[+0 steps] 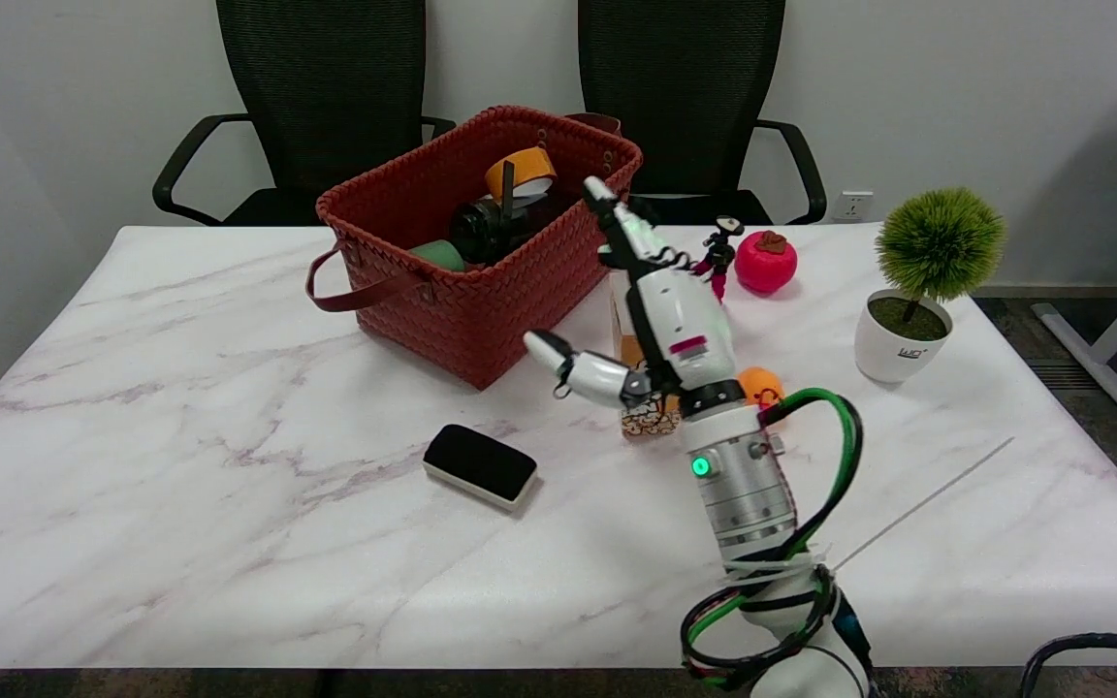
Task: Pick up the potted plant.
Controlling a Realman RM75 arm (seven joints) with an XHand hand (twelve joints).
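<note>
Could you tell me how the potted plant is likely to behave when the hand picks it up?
The potted plant looks top-heavy: a wide green ball on a thin stem above a small white pot, so it may tip if nudged high. The pot seems smooth and tapered, so possibly slippery. The right hand, open, is not touching it.

My marble table carries a basket, plant, black eraser, red fruit, orange toy, small carton
</note>
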